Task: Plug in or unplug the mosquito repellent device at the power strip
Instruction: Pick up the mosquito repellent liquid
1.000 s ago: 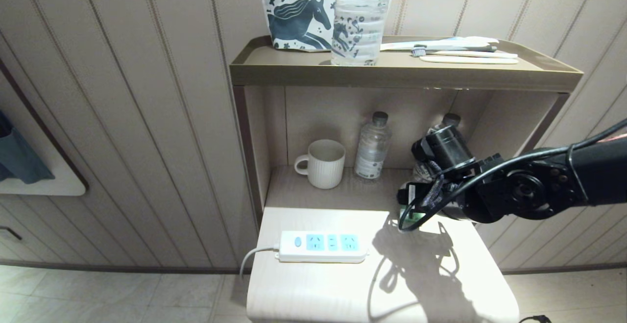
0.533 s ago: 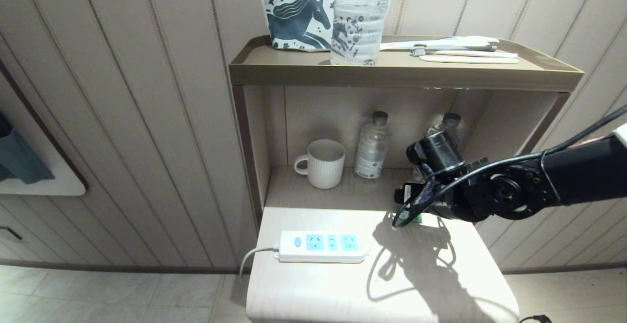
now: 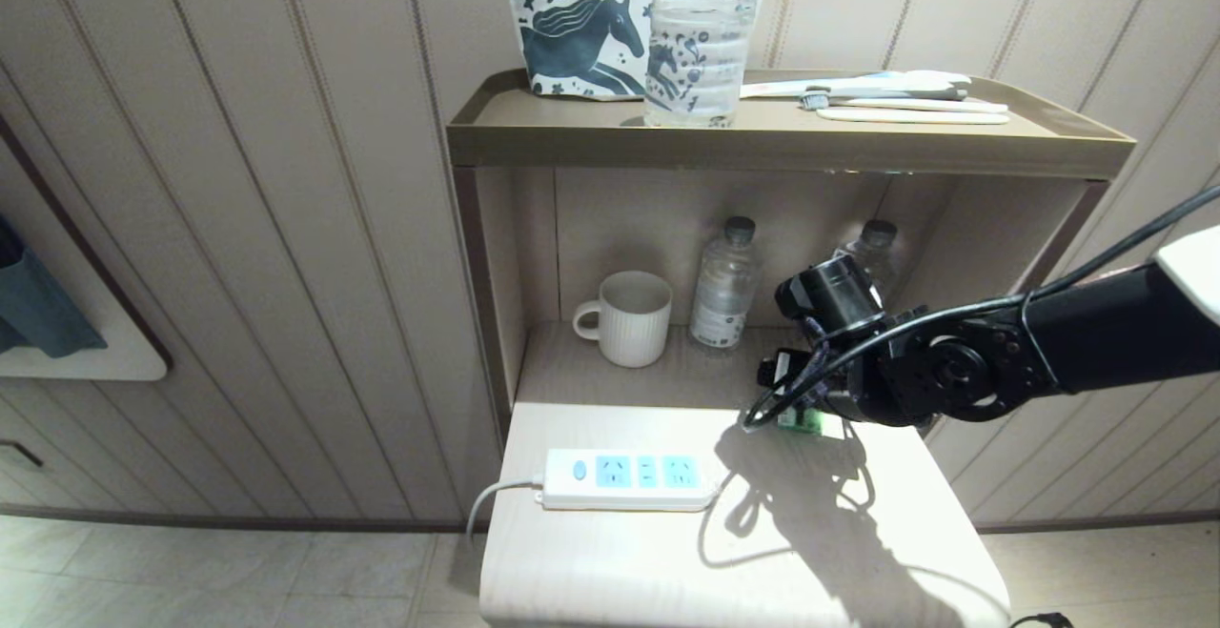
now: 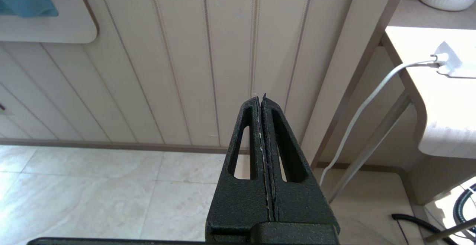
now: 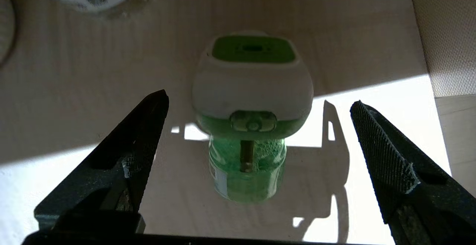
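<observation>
On the surface [image 3: 610,571] right of the power strip [image 3: 626,480], the mosquito repellent device [image 5: 252,115] stands upright between the right hand's [image 5: 256,141] wide-open, empty fingers [image 5: 143,141].

The green-and-white mosquito repellent device [image 5: 253,118] stands upright on the pale surface [image 3: 610,561], unplugged. The white power strip [image 3: 627,480] lies flat well apart from it, its three blue sockets empty.

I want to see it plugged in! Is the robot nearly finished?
Not yet. The device stands loose on the table, apart from the strip, whose sockets are empty. The right gripper is open around it, not gripping. Left: grasp, carry, plug in. The left gripper is parked, shut.
</observation>
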Controlling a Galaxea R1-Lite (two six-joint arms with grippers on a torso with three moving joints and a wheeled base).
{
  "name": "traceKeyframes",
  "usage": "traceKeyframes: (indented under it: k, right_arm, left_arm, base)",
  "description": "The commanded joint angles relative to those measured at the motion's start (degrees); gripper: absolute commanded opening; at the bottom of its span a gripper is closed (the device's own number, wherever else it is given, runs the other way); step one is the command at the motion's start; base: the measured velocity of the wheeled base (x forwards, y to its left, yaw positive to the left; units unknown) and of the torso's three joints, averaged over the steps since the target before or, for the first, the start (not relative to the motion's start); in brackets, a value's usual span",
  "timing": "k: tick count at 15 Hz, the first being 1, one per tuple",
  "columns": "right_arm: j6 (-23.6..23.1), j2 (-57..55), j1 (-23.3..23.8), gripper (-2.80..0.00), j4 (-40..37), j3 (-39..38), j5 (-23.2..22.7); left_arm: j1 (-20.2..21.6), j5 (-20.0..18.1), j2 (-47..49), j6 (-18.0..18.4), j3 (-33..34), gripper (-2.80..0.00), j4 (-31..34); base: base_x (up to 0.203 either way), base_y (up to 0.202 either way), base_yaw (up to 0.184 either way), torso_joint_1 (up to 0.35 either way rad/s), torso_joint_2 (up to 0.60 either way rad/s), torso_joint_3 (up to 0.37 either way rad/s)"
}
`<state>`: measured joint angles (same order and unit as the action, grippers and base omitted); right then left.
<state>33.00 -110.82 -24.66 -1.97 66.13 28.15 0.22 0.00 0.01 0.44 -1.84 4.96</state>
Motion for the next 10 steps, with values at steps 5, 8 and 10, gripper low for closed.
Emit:
traceKeyframes:
  k: [5, 8, 10]
  right_arm:
    - [2.32, -1.61, 0.46, 0.00, -1.10, 2.35, 0.76]
    - [2.31, -2.75, 1.20, 0.00, -1.10, 4.18, 0.76]
    - [2.33, -3.00, 1.28, 0.00, -1.19, 4.71, 0.76]
  left_arm:
    - [0.04, 0.00, -0.01, 0.00, 0.00, -2.80, 0.05]
    - [0.04, 0.00, -0.01, 0.00, 0.00, -2.80, 0.05]
    - [0.04, 0.00, -0.01, 0.00, 0.00, -2.80, 0.05]
  base:
    - [0.000, 0.000, 0.000, 0.000, 0.00, 0.000]
    - [0.000, 0.000, 0.000, 0.000, 0.00, 0.000]
    - [0.000, 0.000, 0.000, 0.000, 0.00, 0.000]
